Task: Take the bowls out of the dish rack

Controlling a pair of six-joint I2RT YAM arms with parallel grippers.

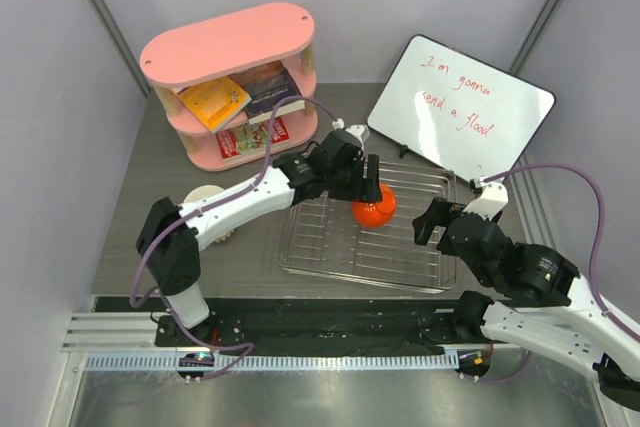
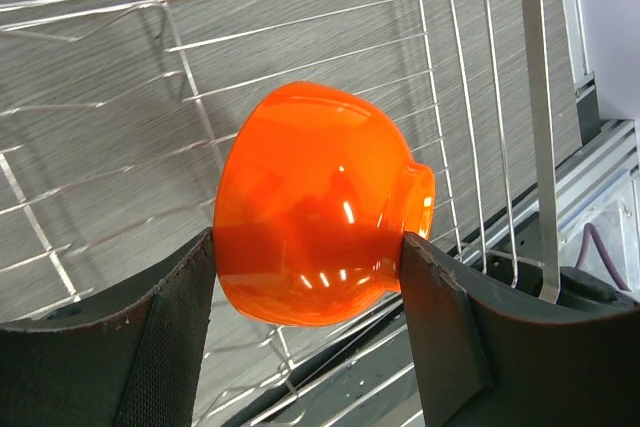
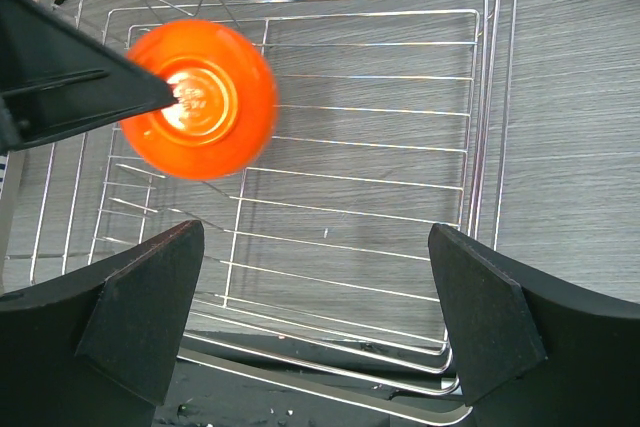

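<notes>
My left gripper [image 1: 368, 189] is shut on an orange-red bowl [image 1: 373, 209], one pad on its rim side and the other at its foot. In the left wrist view the bowl [image 2: 315, 207] lies on its side between the fingers [image 2: 180, 327], over the wires of the silver dish rack [image 2: 440, 67]. It hangs above the rack's [image 1: 330, 247] back middle. My right gripper [image 1: 428, 219] stands open over the rack's right part, holding nothing. From the right wrist the bowl [image 3: 200, 97] shows foot-on, blurred, over the rack [image 3: 480, 97]. A cream bowl [image 1: 205, 194] sits on the table left of the rack, partly behind my left arm.
A pink oval shelf [image 1: 230, 77] with books stands at the back left. A whiteboard [image 1: 460, 102] leans at the back right, just behind the rack. A black strip [image 1: 330, 322] runs along the table's near edge by the arm bases.
</notes>
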